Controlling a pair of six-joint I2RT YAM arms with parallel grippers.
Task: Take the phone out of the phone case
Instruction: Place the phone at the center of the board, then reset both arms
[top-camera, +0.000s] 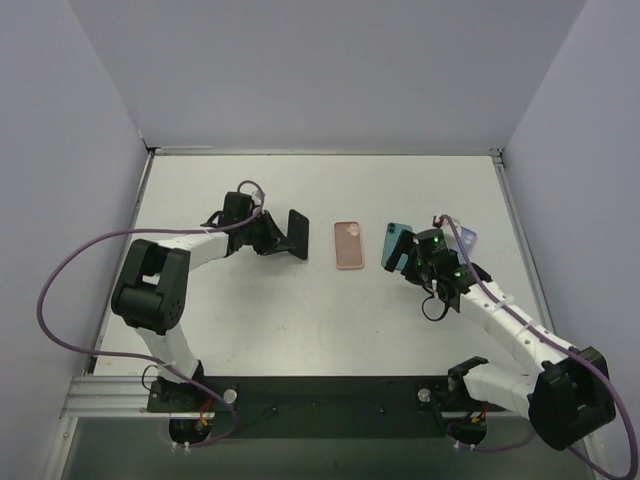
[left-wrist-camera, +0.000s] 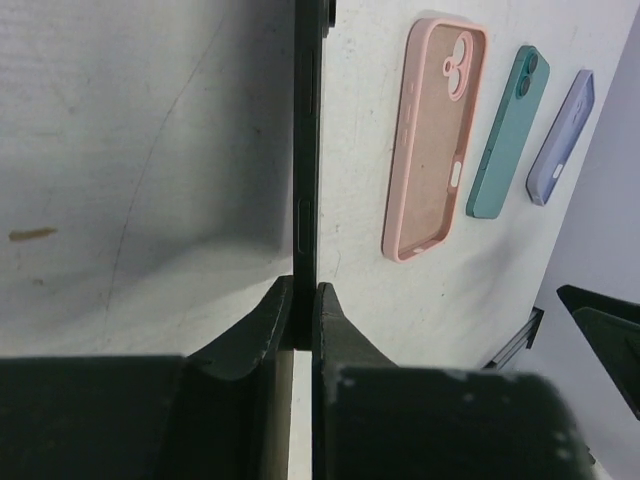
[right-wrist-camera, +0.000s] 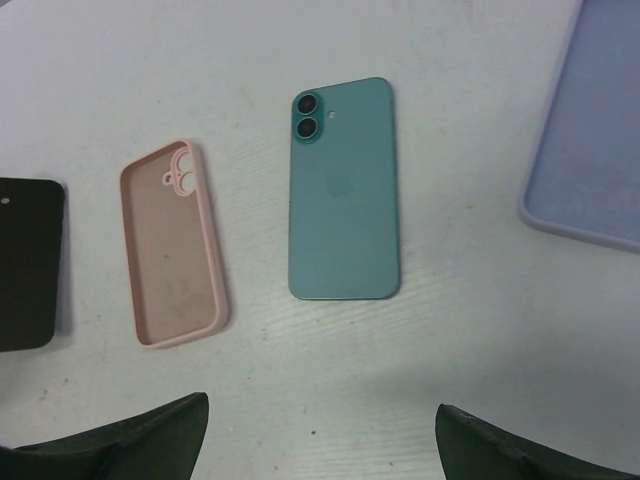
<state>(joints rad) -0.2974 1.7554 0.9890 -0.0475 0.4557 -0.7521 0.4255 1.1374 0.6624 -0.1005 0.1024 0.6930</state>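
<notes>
Observe right gripper (right-wrist-camera: 320, 428) nearest, fingers spread wide with nothing between, poised over the teal phone (right-wrist-camera: 343, 190). Find that phone bare, face down on the table (right-wrist-camera: 470, 330), just right of the pink case (right-wrist-camera: 172, 245), which lies empty, hollow side up; judge extraction complete. Further left, note left gripper (left-wrist-camera: 305, 300) clamped on a black slab (left-wrist-camera: 305, 150), held on edge, probably to expose its rim; phone or case, cannot tell. Farthest right, locate lavender case (right-wrist-camera: 590, 150).

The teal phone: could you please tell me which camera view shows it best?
The right wrist view: the teal phone lies whole, back up, both lenses clear. The top view shows it small, partly behind the right arm; the left wrist view, slanted.
</notes>
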